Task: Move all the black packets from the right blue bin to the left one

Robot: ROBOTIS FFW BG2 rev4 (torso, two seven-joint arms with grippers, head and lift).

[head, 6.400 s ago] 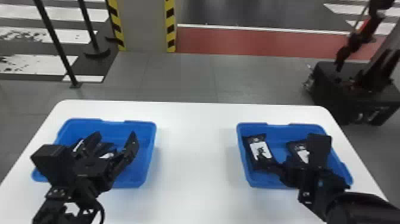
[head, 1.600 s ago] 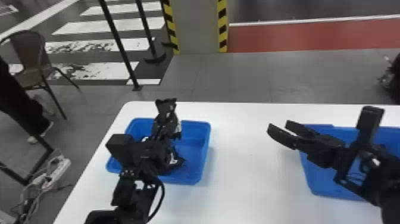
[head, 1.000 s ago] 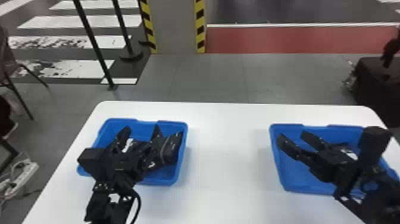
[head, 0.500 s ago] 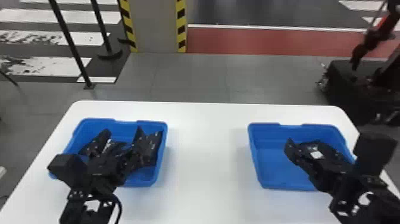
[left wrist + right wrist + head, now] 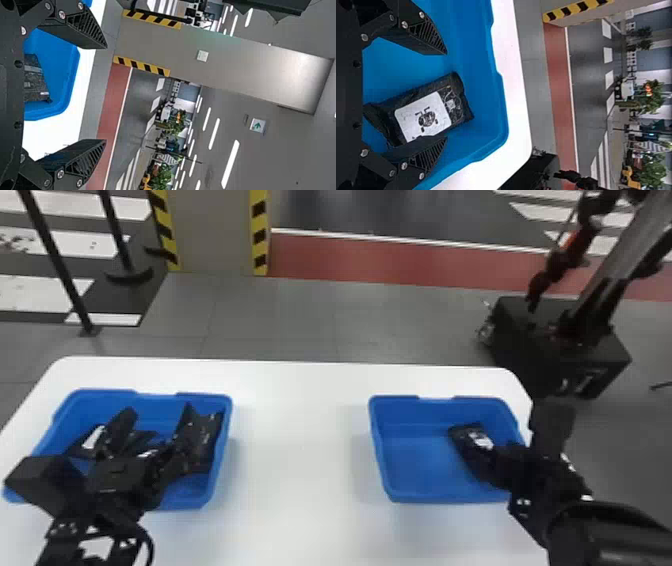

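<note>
In the head view my left gripper (image 5: 157, 414) stands over the left blue bin (image 5: 226, 440), several black packets around it, one packet (image 5: 204, 440) leaning by the bin's right wall. The left wrist view has my left gripper (image 5: 106, 94) open and empty, a dark packet (image 5: 35, 81) in the bin beyond its base. My right gripper (image 5: 500, 462) is low over the right half of the right blue bin (image 5: 376, 440), by a black packet (image 5: 472, 439). In the right wrist view my right gripper (image 5: 446, 96) is open; the white-labelled packet (image 5: 427, 113) lies between its fingers, one finger overlapping its edge.
Both bins stand on a white table (image 5: 300, 440), a wide stretch of tabletop between them. Past the far edge are floor stands (image 5: 55, 265), a striped pillar (image 5: 212, 230) and a black wheeled base (image 5: 555, 345) at the right.
The head view has swung right. My right gripper has moved toward the packet in the right bin. One packet has left that bin since the earliest frame; another now leans in the left bin.
</note>
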